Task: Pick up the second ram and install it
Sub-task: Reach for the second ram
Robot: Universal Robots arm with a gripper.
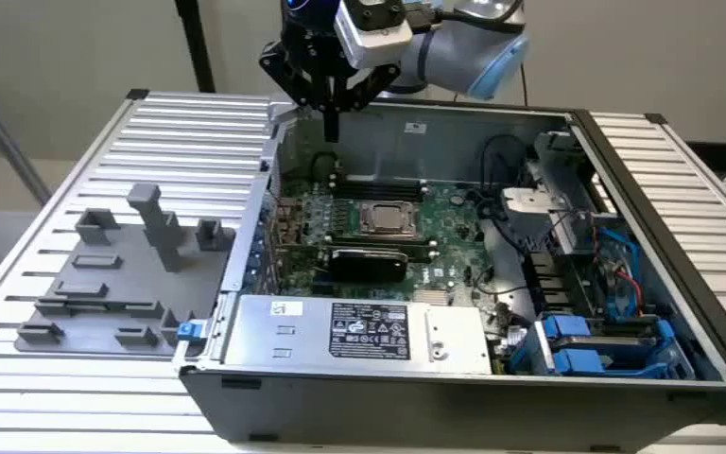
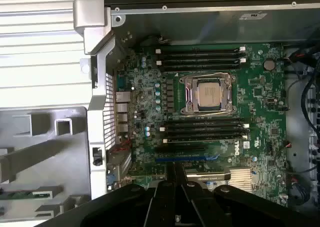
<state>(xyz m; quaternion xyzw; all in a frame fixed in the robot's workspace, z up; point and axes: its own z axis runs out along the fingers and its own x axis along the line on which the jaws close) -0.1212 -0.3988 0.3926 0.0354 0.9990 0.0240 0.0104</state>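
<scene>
A thin green ram stick [image 2: 30, 193] lies flat in a slot of the grey fixture [image 2: 45, 157], outside the computer case. My gripper [image 1: 332, 132] hangs above the back left corner of the open case [image 1: 231, 284], over the motherboard [image 2: 260, 87]. Its two dark fingers [image 2: 170, 197] are pressed together with nothing between them. The ram stick is well off to the side of the gripper, beyond the case wall. Black memory slots [image 2: 200, 57] run on one side of the CPU socket [image 2: 209, 94], and more black memory slots [image 2: 205, 129] run on the other side.
The grey fixture [image 1: 124, 274] with upright blocks stands on the ribbed metal table [image 1: 199, 123] at the exterior view's left. A power supply [image 1: 363, 331] fills the case front. Cables and blue drive bays [image 1: 590, 345] crowd the exterior view's right.
</scene>
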